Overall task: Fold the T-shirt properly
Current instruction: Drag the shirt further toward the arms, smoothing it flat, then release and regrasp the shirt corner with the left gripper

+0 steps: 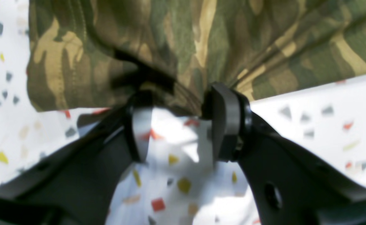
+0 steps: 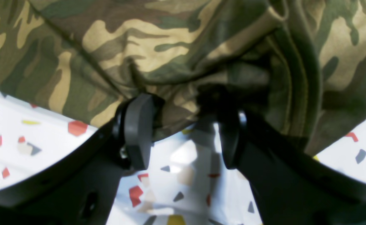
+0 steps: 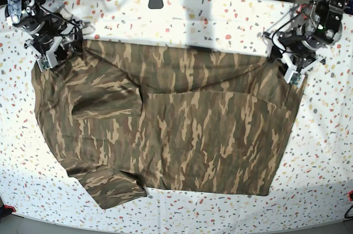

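A: What does the worktop look like?

B: White, scattered all over with small red, yellow, grey and tan flecks like terrazzo. It fills nearly the whole base view. A dark strip with cables runs along the top edge of the frame, and a small dark fitting sits at top centre on the worktop's far edge.

A: And the T-shirt?

B: It lies spread across the middle of the base view, in brown, tan and olive camouflage. It is mostly flat, with a soft ridge left of centre and a sleeve jutting out at the lower left. Its upper edge sags a little between the two upper corners.

A: Where are the arms?

B: The right gripper sits at the upper left of the base frame, on the shirt's upper left corner. The left gripper sits at the upper right, on the opposite corner.

A: How do the jaws stand?

B: In the left wrist view the left gripper has its jaws open at the cloth's lower edge. In the right wrist view the right gripper likewise stands part open at a gathered edge of T-shirt, wrinkles fanning out near the jaws
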